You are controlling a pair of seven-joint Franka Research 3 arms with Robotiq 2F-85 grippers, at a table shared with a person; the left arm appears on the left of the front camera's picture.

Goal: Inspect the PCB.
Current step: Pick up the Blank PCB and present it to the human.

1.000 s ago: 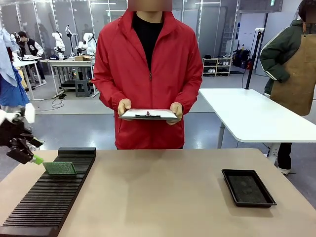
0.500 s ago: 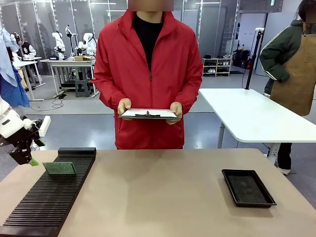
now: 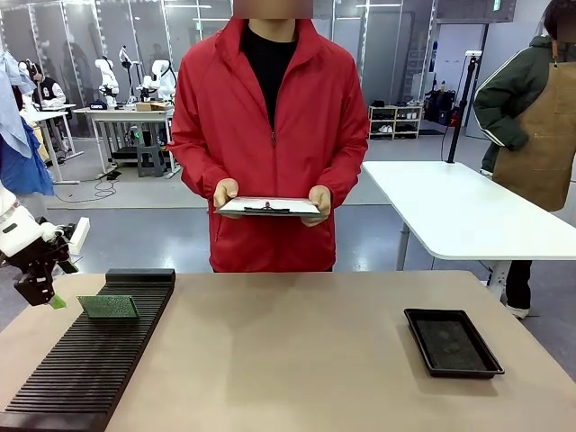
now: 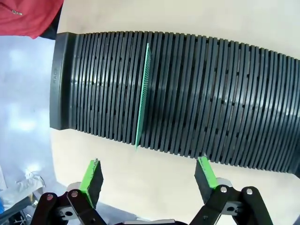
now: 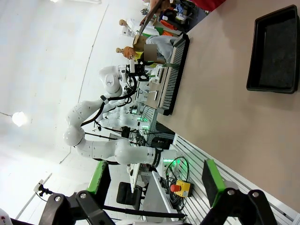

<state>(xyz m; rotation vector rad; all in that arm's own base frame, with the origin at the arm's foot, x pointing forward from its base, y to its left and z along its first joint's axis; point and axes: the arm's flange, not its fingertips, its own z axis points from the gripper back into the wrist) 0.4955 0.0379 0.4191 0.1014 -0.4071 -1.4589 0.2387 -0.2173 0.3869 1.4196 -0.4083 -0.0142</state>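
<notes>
The green PCB (image 3: 108, 307) stands upright on its edge in a slot near the far end of the black slotted rack (image 3: 85, 369). In the left wrist view the PCB (image 4: 143, 93) is a thin green line across the rack (image 4: 211, 93). My left gripper (image 3: 52, 297) hovers off the table's left edge, a short way left of the board and apart from it. It is open (image 4: 149, 173) with nothing between its green pads (image 4: 92, 172). My right gripper (image 5: 154, 180) is open and holds nothing, well back from the table.
A small black tray (image 3: 452, 342) lies at the right of the table, also the tray (image 5: 276, 51) in the right wrist view. The person in a red jacket holds a white clipboard (image 3: 270, 207) at the far side. A white table (image 3: 459, 207) stands behind on the right.
My left gripper has come down a little, still to the left of the PCB's left edge. The PCB has stayed in its slot. The person has not moved.
</notes>
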